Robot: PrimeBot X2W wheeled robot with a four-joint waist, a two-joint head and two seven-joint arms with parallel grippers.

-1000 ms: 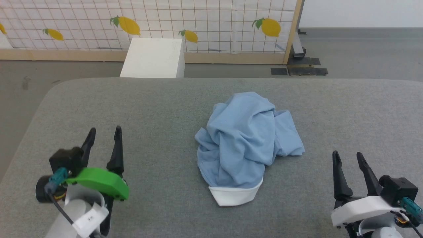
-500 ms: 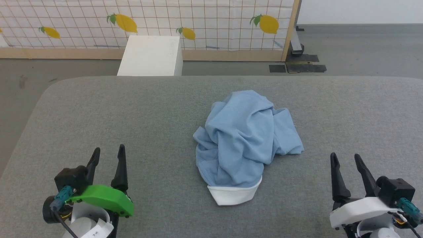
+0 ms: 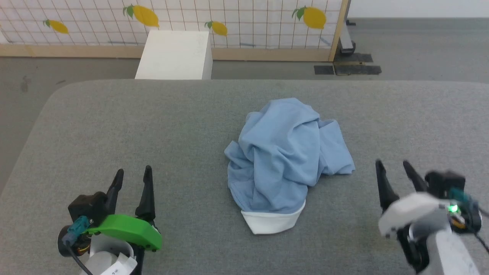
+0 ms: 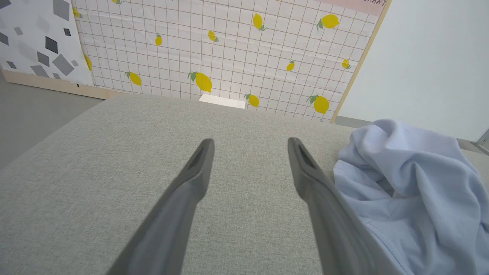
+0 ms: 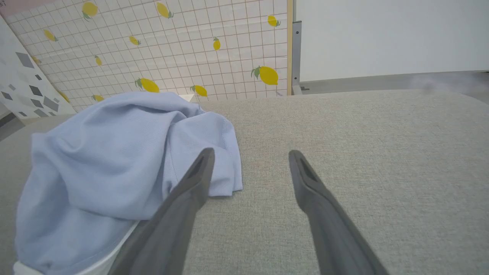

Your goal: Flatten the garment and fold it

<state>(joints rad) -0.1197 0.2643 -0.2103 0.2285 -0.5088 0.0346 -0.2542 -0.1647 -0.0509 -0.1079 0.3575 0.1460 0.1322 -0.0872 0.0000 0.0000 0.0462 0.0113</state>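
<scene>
Both wide open, nothing held: left gripper [image 3: 133,170], right gripper [image 3: 392,163], either side of crumpled garment [image 3: 284,152] on grey table [image 3: 153,122]; white box [image 3: 174,55], lemon-print screen [image 3: 248,15] behind; wrist tag [image 3: 116,268] unreadable.

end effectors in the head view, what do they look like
Both have two long black tapered fingers, a black block and a teal connector. The left end effector wears a bright green curved cover, with a black cable and a white tag below. The right end effector has a white cover and a small green light.
</scene>
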